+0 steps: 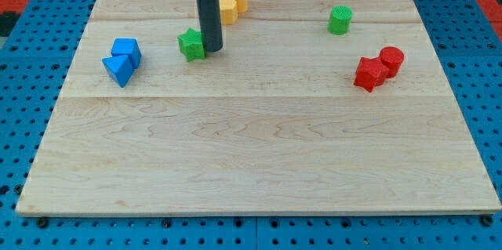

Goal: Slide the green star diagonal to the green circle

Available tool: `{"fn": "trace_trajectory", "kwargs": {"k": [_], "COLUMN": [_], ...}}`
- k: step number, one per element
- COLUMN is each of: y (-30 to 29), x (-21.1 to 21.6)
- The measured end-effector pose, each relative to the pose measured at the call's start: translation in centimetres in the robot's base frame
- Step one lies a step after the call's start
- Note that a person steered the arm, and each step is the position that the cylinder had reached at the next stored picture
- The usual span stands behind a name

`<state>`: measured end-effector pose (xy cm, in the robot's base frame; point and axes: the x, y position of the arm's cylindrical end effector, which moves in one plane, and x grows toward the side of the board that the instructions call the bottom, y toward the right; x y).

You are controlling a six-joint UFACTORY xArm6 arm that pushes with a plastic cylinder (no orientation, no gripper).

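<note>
You see two yellow blocks (231, 5) just behind my tip (212, 48), which grasps nothing and touches the spiky green star (190, 44), green circle (340, 19) well right.

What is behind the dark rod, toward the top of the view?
Two yellow blocks stand there, partly hidden by the rod; they are a pentagon and a heart. My tip rests against the view's right side of the green star.

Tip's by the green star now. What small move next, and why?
Probably bring my tip round to the view's left of the green star. It now sits against the star's right side, while the green circle lies far to the view's right, slightly higher.
</note>
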<state>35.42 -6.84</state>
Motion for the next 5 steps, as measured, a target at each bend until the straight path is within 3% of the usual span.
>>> {"fn": "trace_trajectory", "kwargs": {"k": [1, 5], "y": [-0.2, -4.4], "x": [1.8, 1.6]}}
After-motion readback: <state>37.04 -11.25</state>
